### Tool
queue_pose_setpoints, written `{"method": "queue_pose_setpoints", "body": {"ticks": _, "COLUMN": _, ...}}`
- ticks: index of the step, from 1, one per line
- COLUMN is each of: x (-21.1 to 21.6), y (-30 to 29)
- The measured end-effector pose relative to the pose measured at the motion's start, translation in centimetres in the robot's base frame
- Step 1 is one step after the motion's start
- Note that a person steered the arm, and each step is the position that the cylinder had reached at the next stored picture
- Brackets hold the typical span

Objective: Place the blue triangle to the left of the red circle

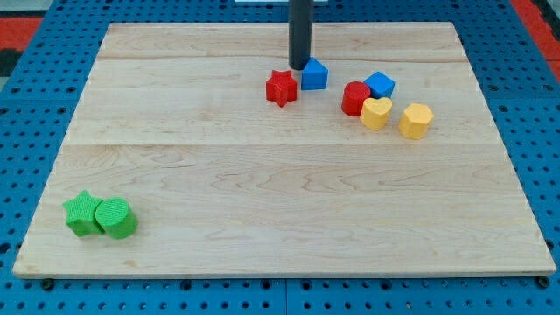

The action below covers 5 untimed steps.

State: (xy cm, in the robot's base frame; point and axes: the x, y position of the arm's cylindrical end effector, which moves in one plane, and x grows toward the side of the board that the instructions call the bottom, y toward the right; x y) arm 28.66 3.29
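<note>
The blue triangle [315, 74] lies on the wooden board near the view's top centre. My tip [298, 67] stands just at its left edge, touching or nearly touching it. The red circle [355, 98] lies to the right and a little below the blue triangle, with a gap between them. The red star [281, 88] sits just below and left of my tip.
A blue cube [380, 85] touches the red circle's upper right. A yellow heart [376, 113] sits against the red circle's lower right, and another yellow block [416, 120] lies further right. A green star [82, 213] and green cylinder [116, 219] lie at the bottom left.
</note>
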Motion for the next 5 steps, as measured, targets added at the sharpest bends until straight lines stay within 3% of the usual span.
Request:
{"method": "queue_pose_setpoints", "body": {"ticks": 2, "x": 3.7, "y": 0.3}}
{"method": "queue_pose_setpoints", "body": {"ticks": 3, "x": 3.9, "y": 4.8}}
{"method": "queue_pose_setpoints", "body": {"ticks": 5, "x": 4.8, "y": 6.6}}
